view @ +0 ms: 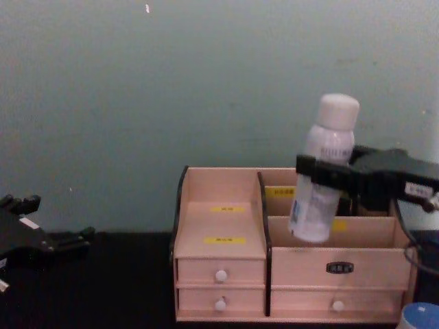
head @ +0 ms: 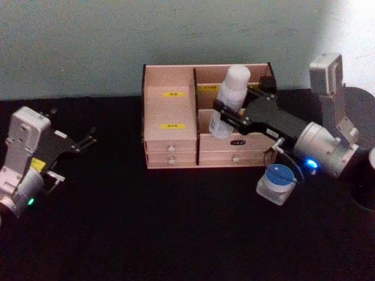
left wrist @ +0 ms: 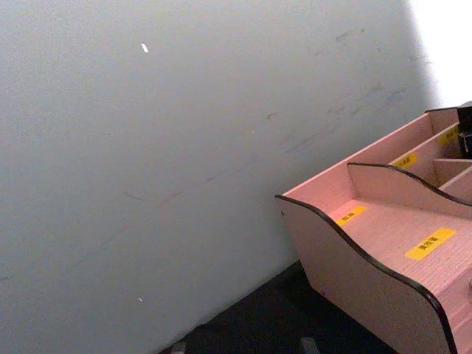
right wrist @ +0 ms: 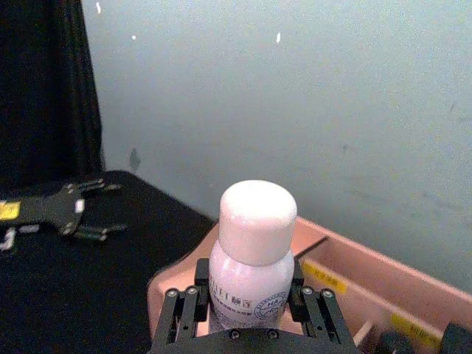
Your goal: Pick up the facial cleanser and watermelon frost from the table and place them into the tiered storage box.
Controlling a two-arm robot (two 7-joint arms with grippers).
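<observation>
White facial cleanser (head: 229,99) hangs tilted, clamped in the right gripper (head: 231,114) over the tiered storage box's (head: 170,96) right side, seemingly unseated; next comes lowering, then release. Watermelon frost (head: 276,182) waits near-right. The left gripper (head: 88,138) idles open, left.

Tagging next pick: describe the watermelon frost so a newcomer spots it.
Find the pinkish tiered storage box on the black table. Off its front right corner sits the watermelon frost. It's a squat clear jar with a blue lid, unlike the tall white facial cleanser the right gripper holds over the box.
</observation>
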